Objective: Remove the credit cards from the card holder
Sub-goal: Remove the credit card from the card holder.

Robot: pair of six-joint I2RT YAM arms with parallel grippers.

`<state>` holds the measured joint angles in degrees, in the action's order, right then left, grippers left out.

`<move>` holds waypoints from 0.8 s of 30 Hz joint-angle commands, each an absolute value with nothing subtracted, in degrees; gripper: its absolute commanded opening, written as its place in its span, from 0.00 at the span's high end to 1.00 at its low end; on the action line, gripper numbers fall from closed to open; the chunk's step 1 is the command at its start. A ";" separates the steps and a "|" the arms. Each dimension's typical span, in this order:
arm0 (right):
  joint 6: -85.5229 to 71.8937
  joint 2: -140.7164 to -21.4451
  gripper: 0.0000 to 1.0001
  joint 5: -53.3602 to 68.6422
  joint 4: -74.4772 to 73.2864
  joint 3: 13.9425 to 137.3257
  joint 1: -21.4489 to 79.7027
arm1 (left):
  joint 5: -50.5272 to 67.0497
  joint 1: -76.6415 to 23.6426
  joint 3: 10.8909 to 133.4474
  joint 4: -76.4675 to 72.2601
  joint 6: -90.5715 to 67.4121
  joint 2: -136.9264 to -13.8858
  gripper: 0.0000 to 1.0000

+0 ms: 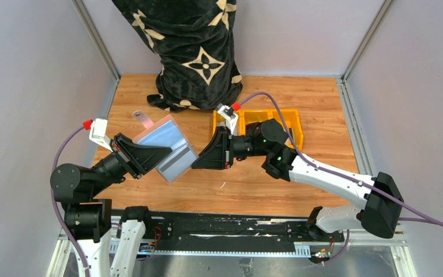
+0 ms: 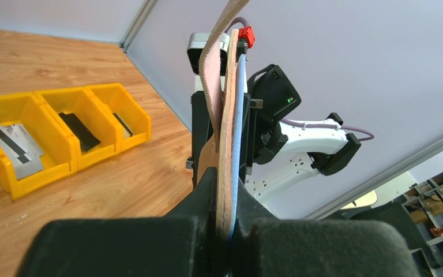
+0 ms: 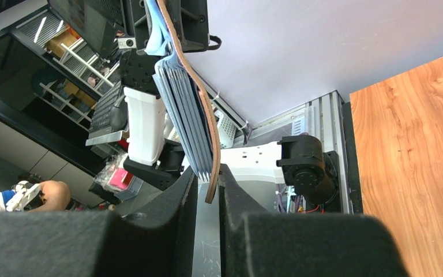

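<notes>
The holder (image 1: 179, 161) hangs in the air over the table's left-centre, unfolded, its pale blue-grey inner faces turned up and a dark band crossing the nearer one. Its outside is brown leather, bowed in a gentle curve, with a pinkish-brown strap (image 1: 144, 119) sticking out at the far left. The left gripper (image 2: 225, 231) pinches its left edge; its right edge sits between the right gripper's (image 3: 207, 193) fingers. A stack of blue-grey card sleeves lies against its inner side. A grey card (image 2: 11, 144) with a black stripe rests in a yellow bin's (image 2: 63, 164) end compartment.
</notes>
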<state>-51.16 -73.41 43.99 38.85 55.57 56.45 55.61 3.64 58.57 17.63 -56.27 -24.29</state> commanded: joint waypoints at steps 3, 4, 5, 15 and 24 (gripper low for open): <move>-51.09 -74.49 0.77 37.53 40.32 59.35 56.16 | 58.33 3.60 60.44 16.57 -57.79 -24.52 1.00; -51.34 -74.65 0.76 37.22 40.53 59.53 56.16 | 58.48 3.56 60.44 16.58 -57.75 -24.44 1.00; -51.52 -74.86 0.75 36.88 40.66 59.64 56.16 | 58.53 3.60 60.40 16.61 -57.74 -24.36 1.00; -54.02 -75.44 0.61 33.25 44.03 59.46 56.55 | 58.88 3.60 60.11 16.36 -57.49 -24.08 1.00; -53.63 -74.80 0.51 33.41 55.25 56.07 57.60 | 59.07 3.60 60.55 15.95 -57.56 -24.47 1.00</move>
